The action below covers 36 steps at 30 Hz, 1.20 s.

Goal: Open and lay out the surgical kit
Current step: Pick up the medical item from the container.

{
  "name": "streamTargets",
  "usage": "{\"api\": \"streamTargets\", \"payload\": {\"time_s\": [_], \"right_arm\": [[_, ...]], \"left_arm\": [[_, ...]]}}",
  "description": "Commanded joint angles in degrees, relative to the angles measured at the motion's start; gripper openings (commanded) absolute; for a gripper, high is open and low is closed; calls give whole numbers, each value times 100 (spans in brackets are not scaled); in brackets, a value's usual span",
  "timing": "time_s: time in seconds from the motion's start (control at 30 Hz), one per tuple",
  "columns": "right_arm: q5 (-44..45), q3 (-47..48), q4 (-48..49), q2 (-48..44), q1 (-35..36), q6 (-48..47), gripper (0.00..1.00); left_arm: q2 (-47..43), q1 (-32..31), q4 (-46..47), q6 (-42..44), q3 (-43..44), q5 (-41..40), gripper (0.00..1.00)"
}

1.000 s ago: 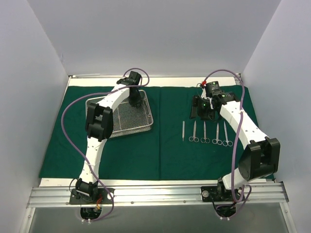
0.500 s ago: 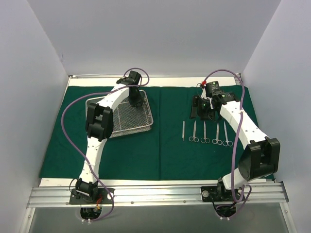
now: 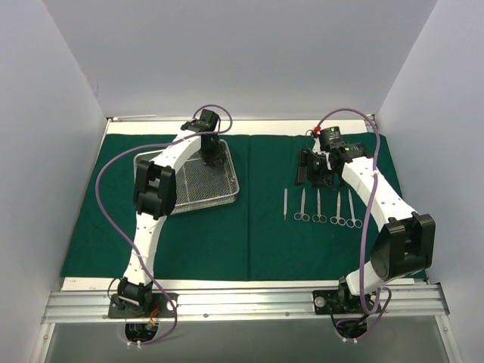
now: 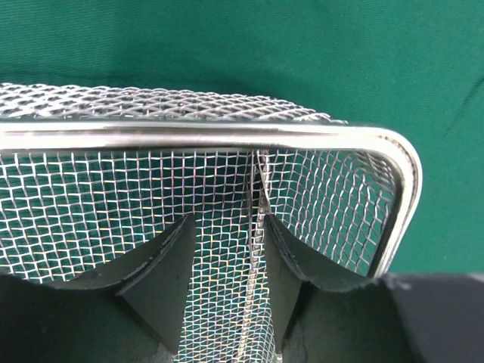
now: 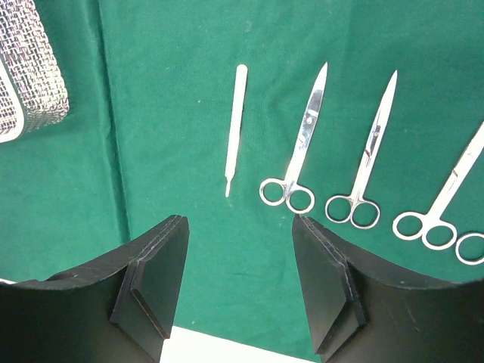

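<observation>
A: Top view?
B: My left gripper [image 3: 210, 155] sits at the far end of the mesh tray [image 3: 234, 178], on the green cloth [image 3: 249, 242]. 5 instruments [image 3: 321, 208] lie in a row near my right gripper [image 3: 318, 175].
A: L wrist?
B: Jaws spread, both inside the tray's rim, not pinching.
A: R wrist?
B: Jaws spread, empty, over the cloth.

Mesh tray [image 3: 203, 186] on the cloth [image 3: 249, 242] at left, under my left gripper [image 4: 225, 265], instruments [image 3: 318, 206] in a row at right, before my right gripper [image 5: 240, 257].
</observation>
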Motion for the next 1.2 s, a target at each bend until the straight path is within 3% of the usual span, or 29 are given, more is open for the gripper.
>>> {"api": "streamTargets", "payload": {"time_s": [0.0, 0.17, 0.2, 0.4, 0.5, 0.63, 0.83, 0.93, 1.17], "right_arm": [[-70, 150, -78, -6, -52, -46, 57], [-87, 123, -78, -41, -61, -28, 57], [-87, 106, -61, -76, -61, -19, 57], [-96, -87, 18, -260, -78, 68, 57], [-131, -140, 27, -331, -87, 86, 57], [-131, -123, 1, -401, -104, 77, 57], [-114, -114, -34, -498, -104, 77, 57], [-105, -175, -34, -551, -104, 77, 57], [-131, -167, -8, -516, -113, 95, 58]], "left_arm": [[606, -76, -303, -1, 355, 9, 51], [1387, -59, -1384, 174, 1312, -140, 52], [1511, -59, -1551, 227, 1471, -175, 59], [1864, -147, -2133, 693, 1983, -369, 55], [1811, -173, -2159, 693, 1852, -431, 49], [1688, -112, -1958, 702, 1614, -229, 25], [1644, -59, -1835, 702, 1543, -105, 17], [1513, -15, -1685, 667, 1350, -79, 3], [977, 38, -1351, 675, 919, -149, 2]]}}
